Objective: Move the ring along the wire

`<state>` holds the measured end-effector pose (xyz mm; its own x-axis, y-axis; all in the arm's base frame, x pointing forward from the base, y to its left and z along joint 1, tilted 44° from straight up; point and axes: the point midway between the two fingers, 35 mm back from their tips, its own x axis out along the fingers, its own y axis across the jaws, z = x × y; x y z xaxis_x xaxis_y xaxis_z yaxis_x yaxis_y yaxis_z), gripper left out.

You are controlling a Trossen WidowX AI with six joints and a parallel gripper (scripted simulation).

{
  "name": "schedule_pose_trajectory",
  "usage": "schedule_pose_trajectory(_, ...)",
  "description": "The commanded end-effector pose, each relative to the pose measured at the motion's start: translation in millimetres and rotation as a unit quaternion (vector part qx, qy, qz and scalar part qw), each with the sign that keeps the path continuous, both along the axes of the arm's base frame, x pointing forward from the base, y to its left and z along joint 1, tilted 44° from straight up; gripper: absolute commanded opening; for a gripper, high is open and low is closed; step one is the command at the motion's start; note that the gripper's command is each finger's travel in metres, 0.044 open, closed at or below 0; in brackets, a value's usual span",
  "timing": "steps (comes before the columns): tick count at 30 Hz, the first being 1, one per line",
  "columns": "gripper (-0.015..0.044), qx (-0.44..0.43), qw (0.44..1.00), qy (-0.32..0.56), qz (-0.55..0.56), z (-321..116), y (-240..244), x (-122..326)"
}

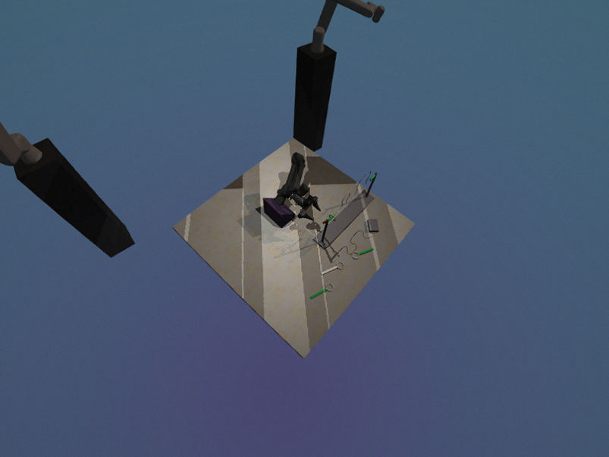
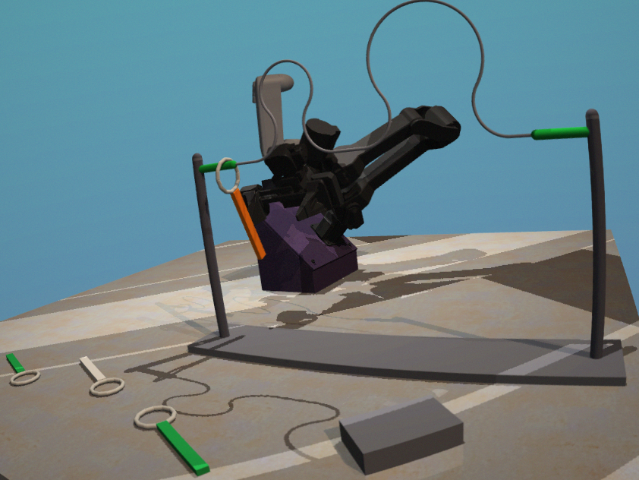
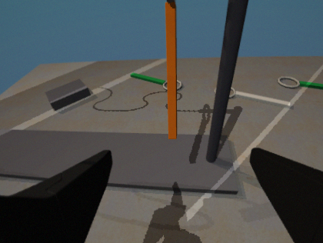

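The ring (image 2: 217, 178) hangs around the green part (image 2: 205, 168) beside the left post (image 2: 209, 232) (image 3: 224, 77) in the exterior view. Its orange handle (image 2: 248, 222) (image 3: 171, 73) slants down to the right there. The thin grey wire (image 2: 482, 52) bends in loops to the other green part (image 2: 559, 134) at the right post (image 2: 597, 232). My gripper (image 1: 315, 214) (image 3: 181, 155) is open and empty, on the robot-base side of the wire. In the wrist view the handle is ahead, seen between the fingertips and apart from them. The ring is out of the wrist view.
The grey stand base (image 2: 413, 356) (image 3: 142, 161) lies under the wire. A grey block (image 2: 402, 434) (image 3: 69, 94) and three loose rings with handles, two green (image 2: 183, 446) (image 2: 14, 362) and one white (image 2: 92, 368), lie beyond it. The purple robot base (image 2: 281, 263) stands behind the gripper.
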<state>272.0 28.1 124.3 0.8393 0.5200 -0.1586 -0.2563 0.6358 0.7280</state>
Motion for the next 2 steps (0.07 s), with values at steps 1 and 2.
schedule_pose_trajectory(1, 0.044, -0.001, 1.0, 0.0, 0.003, -0.6, 0.8, -0.9)
schedule_pose_trajectory(2, 0.044, -0.001, 1.0, 0.0, 0.003, -0.6, 0.8, -0.9)
